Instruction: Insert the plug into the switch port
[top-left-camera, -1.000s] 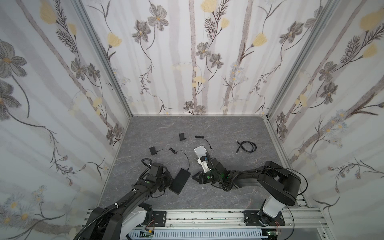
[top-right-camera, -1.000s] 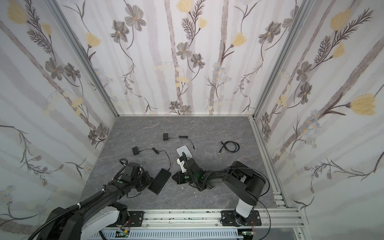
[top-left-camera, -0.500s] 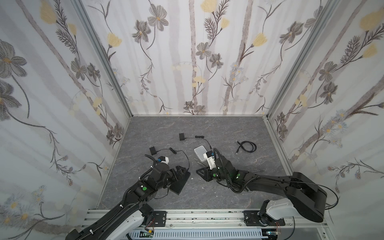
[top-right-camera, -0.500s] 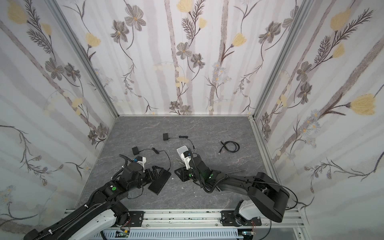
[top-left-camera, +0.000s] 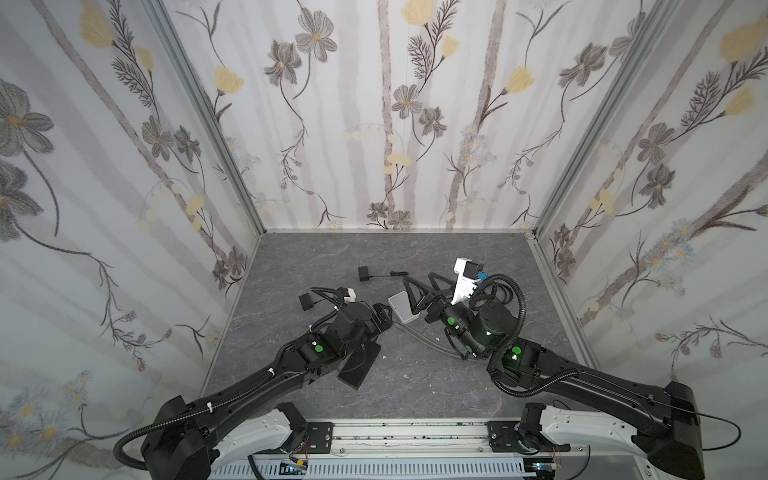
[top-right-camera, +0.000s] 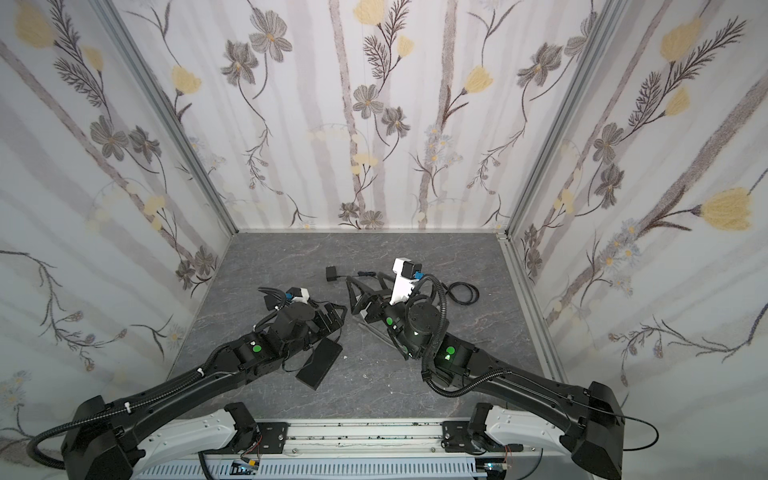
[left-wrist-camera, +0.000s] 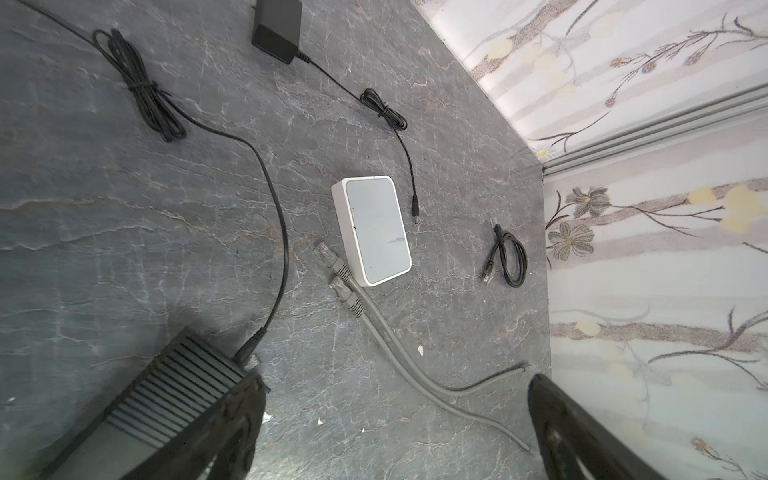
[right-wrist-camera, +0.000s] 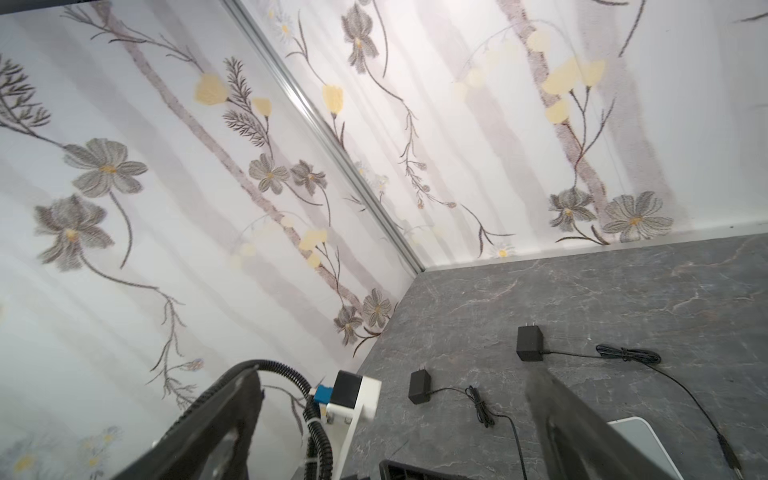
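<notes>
The switch (top-left-camera: 360, 365) (left-wrist-camera: 174, 395) is a black ribbed box lying flat near the front of the table. A thin black cable ends in a plug (left-wrist-camera: 249, 352) that meets the switch's edge and looks seated in a port there. My left gripper (top-left-camera: 381, 312) (left-wrist-camera: 399, 436) hangs open above the switch's far end, with nothing between its fingers. My right gripper (top-left-camera: 420, 291) (right-wrist-camera: 390, 436) is raised over the middle of the table, open and holding nothing.
A white box (left-wrist-camera: 374, 232) (top-left-camera: 402, 306) lies between the grippers, with two grey network cables (left-wrist-camera: 374, 320) beside it. Two black power adapters (right-wrist-camera: 530, 343) (right-wrist-camera: 419, 386) lie farther back. A coiled black cable (left-wrist-camera: 509, 257) lies to the right, near the side wall.
Both grippers were shut low at the switch a second ago. They have opened, let go and risen, the right one drawing back toward the table's middle. The switch stays put.
</notes>
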